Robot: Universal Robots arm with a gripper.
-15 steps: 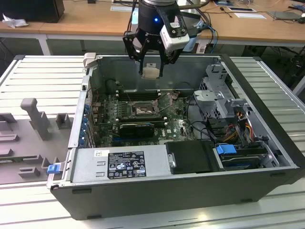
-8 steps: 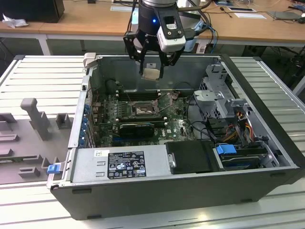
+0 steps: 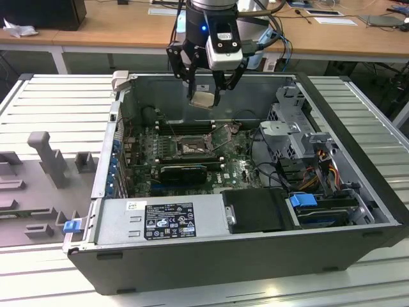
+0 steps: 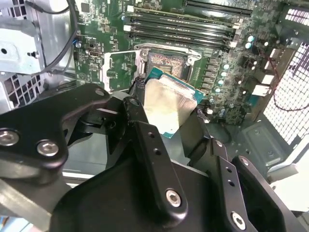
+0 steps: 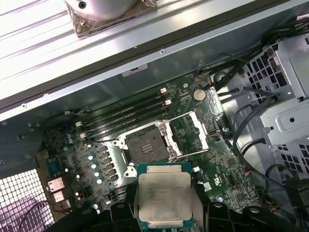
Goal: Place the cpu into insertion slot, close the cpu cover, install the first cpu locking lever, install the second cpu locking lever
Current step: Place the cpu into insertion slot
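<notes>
Exterior view's left: grey fixtures [image 3: 51, 163] on the desk [image 3: 57, 96]. Centre: gripper [image 3: 204, 97] clamped on the cpu [image 3: 203, 100], held tilted above the open PC case [image 3: 358, 128], clear of the board. Insertion slot [image 3: 190, 148] below is bare, cpu cover [image 5: 202, 130] flipped open beside it.

The gripper [image 3: 203, 96] is black, its jointed link fingers [image 4: 149, 150] pinned with silver screws [image 4: 174, 197]. A white box [image 3: 223, 52] sits under the silver wrist [image 3: 211, 5], beside a blue light [image 3: 203, 28] and cables [image 3: 273, 37].
</notes>
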